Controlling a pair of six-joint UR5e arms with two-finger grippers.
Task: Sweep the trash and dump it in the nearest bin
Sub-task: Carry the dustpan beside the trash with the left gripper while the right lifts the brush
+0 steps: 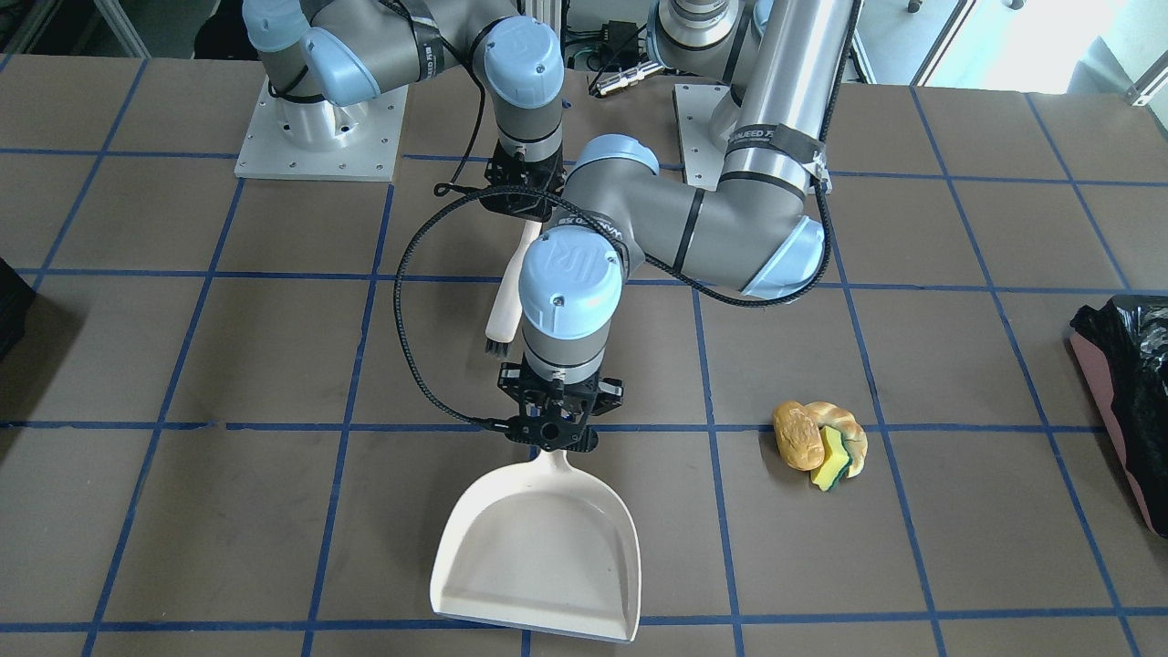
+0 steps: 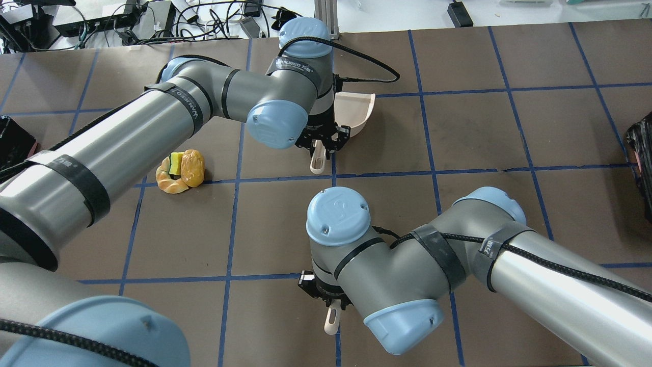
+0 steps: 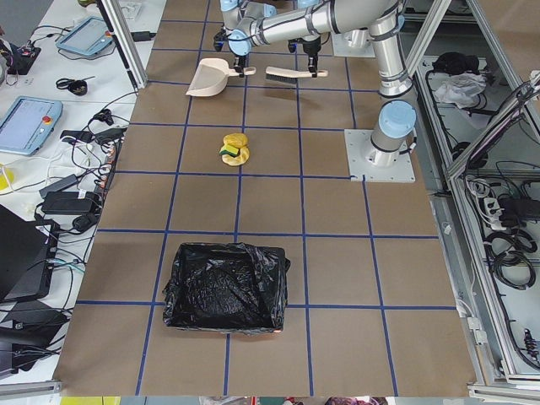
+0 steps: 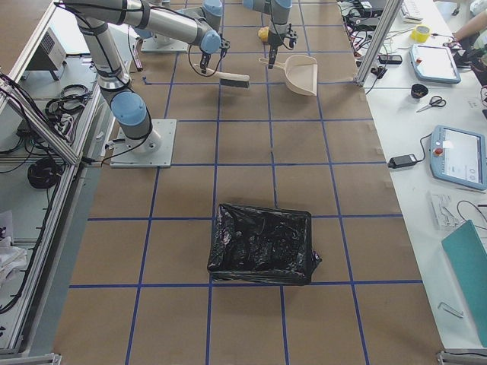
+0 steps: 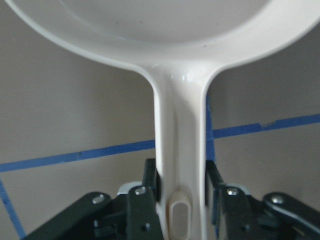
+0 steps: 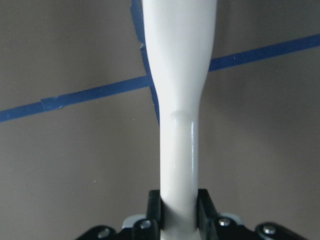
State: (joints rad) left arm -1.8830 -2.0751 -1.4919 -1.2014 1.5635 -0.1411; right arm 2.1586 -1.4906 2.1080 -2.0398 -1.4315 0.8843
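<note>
The trash (image 1: 821, 436) is a pile of a brown lump, a braided bread piece and a yellow-green sponge on the table; it also shows in the overhead view (image 2: 181, 171). My left gripper (image 1: 557, 438) is shut on the handle (image 5: 180, 140) of a cream dustpan (image 1: 538, 557), which lies low over the table a tile away from the pile. My right gripper (image 2: 331, 300) is shut on the handle of a cream brush (image 6: 177, 100), whose bristles (image 1: 497, 347) point at the dustpan. The pink bin with a black bag (image 3: 224, 287) stands far off on my left (image 1: 1127, 383).
A plain black bag-covered object (image 4: 262, 243) stands at the table's other end, on my right (image 2: 643, 158). The brown table has blue tape grid lines (image 1: 712, 511). The two arm bases (image 1: 319, 128) sit at the robot's edge. Cables and tablets lie beyond the far edge (image 3: 34, 118).
</note>
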